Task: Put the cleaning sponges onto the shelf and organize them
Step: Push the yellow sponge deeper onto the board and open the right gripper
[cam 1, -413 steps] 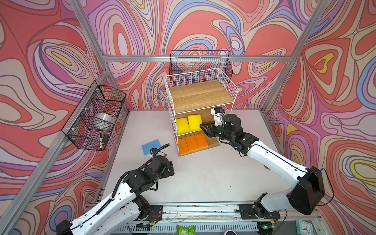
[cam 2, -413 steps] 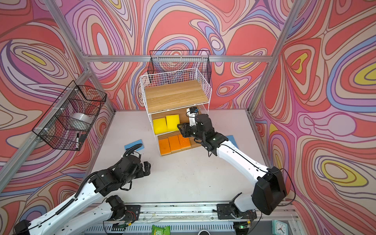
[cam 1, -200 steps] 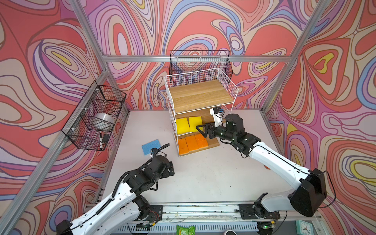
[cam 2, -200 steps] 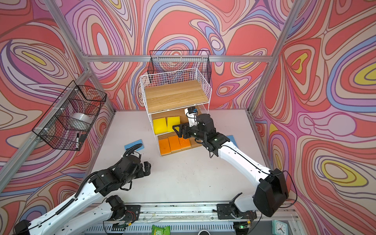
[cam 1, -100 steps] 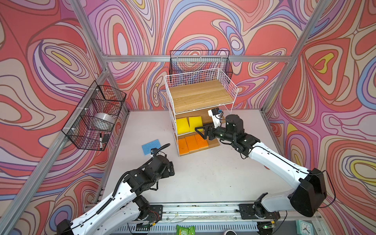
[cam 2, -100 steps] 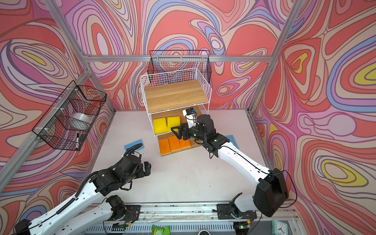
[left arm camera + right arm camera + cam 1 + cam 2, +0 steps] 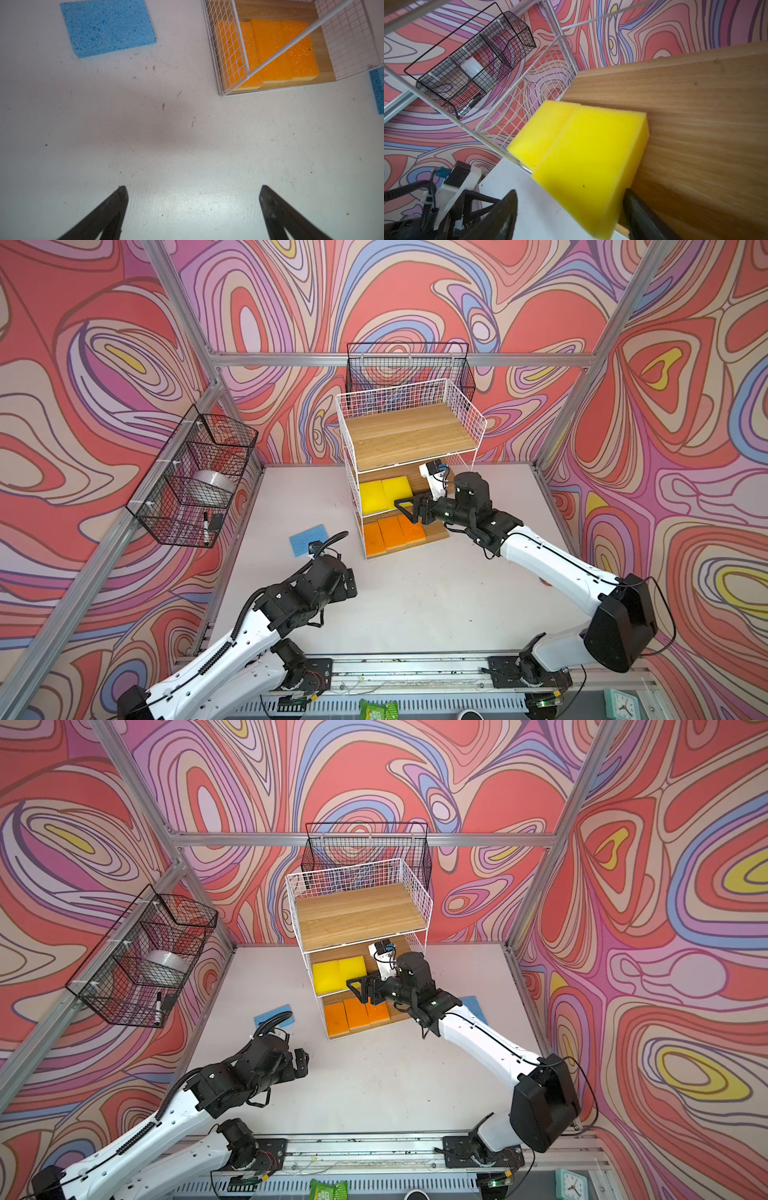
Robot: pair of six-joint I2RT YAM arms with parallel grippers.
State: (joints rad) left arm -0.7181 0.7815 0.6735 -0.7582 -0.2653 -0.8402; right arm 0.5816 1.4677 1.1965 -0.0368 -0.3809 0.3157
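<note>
Right end effector has slid left, arm outstretched, straddling yellow sponge.

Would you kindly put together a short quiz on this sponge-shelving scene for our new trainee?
1. Which tier of the shelf holds the three orange sponges? A) top B) middle C) bottom
2. True or false: both blue sponges already lie on the shelf.
3. Which pincer reaches in at the yellow sponges, left or right?

Key
1. C.
2. False: one lies on the table left of the shelf, the other on the table right of it.
3. The right pincer; the left pincer hovers open over the table.
</note>
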